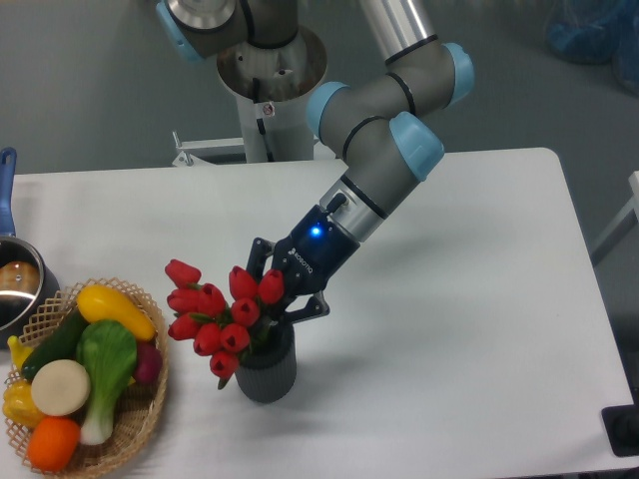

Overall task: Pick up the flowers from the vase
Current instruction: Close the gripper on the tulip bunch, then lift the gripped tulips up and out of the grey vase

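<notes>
The flowers [214, 317], red tulips with green leaves, stand in the dark grey ribbed vase [267, 375] at the front middle of the white table. They lean to the left over the vase's mouth. My gripper [277, 308] reaches down from the upper right, just above the vase's mouth. Its black fingers [316, 305] have drawn in on the right side of the bunch near the stems. The buds hide the fingertips.
A wicker basket [153, 414] of colourful vegetables sits at the front left, close to the tulips. A steel pot [14, 284] with a blue handle is at the left edge. The arm's base [271, 66] stands behind the table's back edge.
</notes>
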Robot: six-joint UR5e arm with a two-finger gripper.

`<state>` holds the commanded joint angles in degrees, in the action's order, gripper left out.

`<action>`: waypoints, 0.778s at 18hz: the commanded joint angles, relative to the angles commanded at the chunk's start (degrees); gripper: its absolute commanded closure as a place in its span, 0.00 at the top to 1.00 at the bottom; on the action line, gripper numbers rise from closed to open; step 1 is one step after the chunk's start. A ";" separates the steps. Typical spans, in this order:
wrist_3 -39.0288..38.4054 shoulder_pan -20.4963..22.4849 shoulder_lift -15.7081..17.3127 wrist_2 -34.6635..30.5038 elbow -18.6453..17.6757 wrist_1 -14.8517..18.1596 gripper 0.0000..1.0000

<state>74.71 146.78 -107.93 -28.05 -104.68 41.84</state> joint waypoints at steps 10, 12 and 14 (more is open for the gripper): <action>-7.91 1.06 2.54 3.43 3.78 0.09 0.26; -9.48 1.06 3.60 3.61 4.04 0.09 0.26; -11.15 1.06 4.74 3.96 4.48 0.17 0.26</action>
<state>63.55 147.83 -103.19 -24.08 -100.20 42.01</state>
